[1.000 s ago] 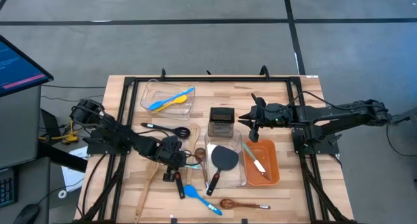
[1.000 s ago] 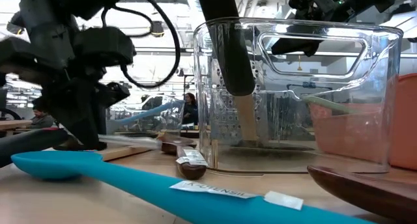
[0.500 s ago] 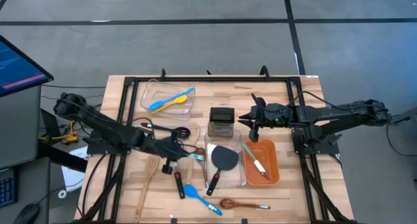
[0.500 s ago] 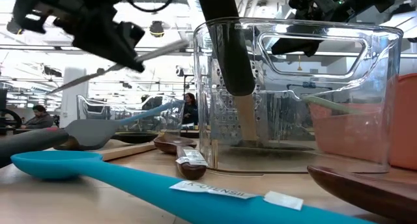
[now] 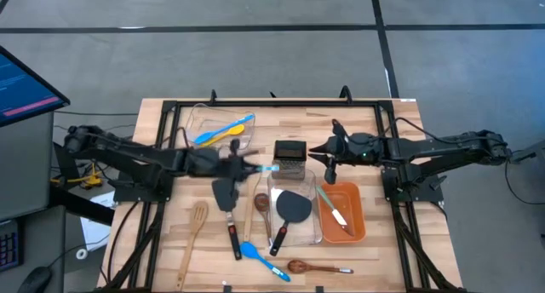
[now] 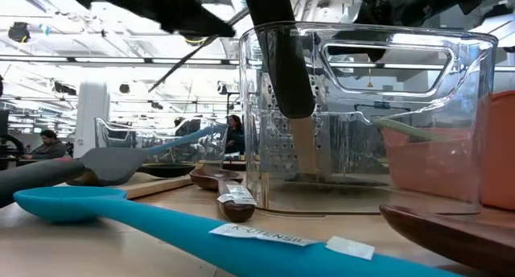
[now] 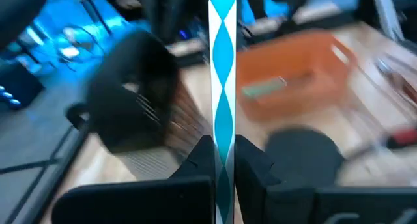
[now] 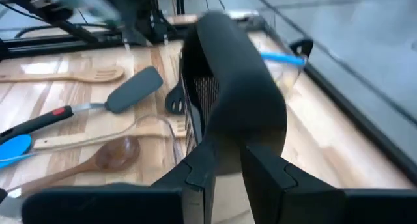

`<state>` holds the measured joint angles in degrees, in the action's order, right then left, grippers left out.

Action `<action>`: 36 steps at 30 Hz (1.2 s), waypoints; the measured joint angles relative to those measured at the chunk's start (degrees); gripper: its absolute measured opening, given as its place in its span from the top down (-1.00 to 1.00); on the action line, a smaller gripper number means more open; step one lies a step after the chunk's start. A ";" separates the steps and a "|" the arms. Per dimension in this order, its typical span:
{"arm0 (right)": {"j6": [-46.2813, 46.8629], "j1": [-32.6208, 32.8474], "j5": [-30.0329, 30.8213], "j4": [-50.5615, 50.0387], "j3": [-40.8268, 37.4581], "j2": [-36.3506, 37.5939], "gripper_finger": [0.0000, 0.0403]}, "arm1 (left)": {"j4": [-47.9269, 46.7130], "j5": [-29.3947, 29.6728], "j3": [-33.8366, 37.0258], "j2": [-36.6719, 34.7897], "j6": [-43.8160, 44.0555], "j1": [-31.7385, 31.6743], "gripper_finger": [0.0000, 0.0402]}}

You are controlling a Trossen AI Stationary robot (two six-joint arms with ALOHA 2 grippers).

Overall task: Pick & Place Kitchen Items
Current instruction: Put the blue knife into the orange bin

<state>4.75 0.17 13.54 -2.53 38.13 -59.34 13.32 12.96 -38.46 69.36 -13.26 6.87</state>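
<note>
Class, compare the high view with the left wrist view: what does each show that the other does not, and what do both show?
Only the high view shows the clear tray holding blue and yellow spoons, and the wooden slotted spatula. Only the left wrist view shows up close the left gripper shut on the light blue handle. Both show the orange bin and the black turner head.

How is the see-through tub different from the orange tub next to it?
The clear tub is see-through; the orange tub is solid orange. The clear tub holds a black turner; the orange tub holds a pale spatula. Both are open-topped and stand side by side on the wooden table.
</note>
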 joint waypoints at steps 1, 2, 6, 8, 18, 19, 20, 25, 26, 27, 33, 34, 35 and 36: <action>-0.91 0.03 0.00 0.83 0.00 0.00 0.69 | 2.00 -0.88 0.00 0.00 -0.02 -1.31 0.96; -1.71 0.03 0.00 1.81 0.00 -0.02 0.69 | 4.10 -2.05 -0.01 0.00 0.00 -2.54 0.96; -3.61 0.04 0.00 7.01 0.00 -0.02 0.69 | 12.44 -9.94 -0.02 0.00 0.15 -7.02 0.96; -4.89 0.03 0.00 9.99 0.00 -0.02 0.69 | 14.53 -12.27 -0.02 0.00 0.19 -8.64 0.96; -11.73 0.06 -0.34 26.33 0.00 -0.01 0.65 | 24.34 -15.29 -0.02 0.00 0.20 -13.01 0.96; -11.97 0.08 -0.68 27.14 0.00 -0.02 0.63 | 25.45 -16.01 -0.02 0.00 0.20 -13.34 0.96; -12.17 0.08 -1.20 28.00 0.00 -0.02 0.60 | 26.31 -16.40 -0.02 0.00 0.20 -13.62 0.96; -12.25 0.06 -1.68 31.85 0.00 -0.02 0.34 | 28.04 -16.42 -0.15 0.00 0.22 -14.91 0.96; -12.25 0.03 -1.68 32.50 0.00 -0.10 0.28 | 28.02 -16.44 -0.31 0.00 0.41 -15.07 0.96; -12.25 0.02 -1.68 33.71 0.05 -0.65 0.22 | 28.06 -16.42 -0.51 0.00 0.51 -15.20 0.96; -11.80 0.03 -1.90 36.15 3.84 -7.86 -0.04 | 28.09 -16.44 -1.07 0.00 1.60 -15.27 0.96; -11.80 0.03 -1.92 36.13 5.25 -9.75 -0.06 | 27.98 -16.44 -1.07 0.00 2.09 -15.27 0.96; -11.82 0.03 -1.92 36.11 6.71 -11.75 -0.08 | 27.79 -16.44 -1.07 0.00 2.58 -15.27 0.96; -12.04 0.03 -1.90 36.13 8.31 -13.67 -0.09 | 27.65 -16.44 -1.07 0.00 2.79 -15.26 0.96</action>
<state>-7.30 0.21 11.64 33.60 46.44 -73.00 40.97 -3.49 -39.53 69.36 -10.46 -8.39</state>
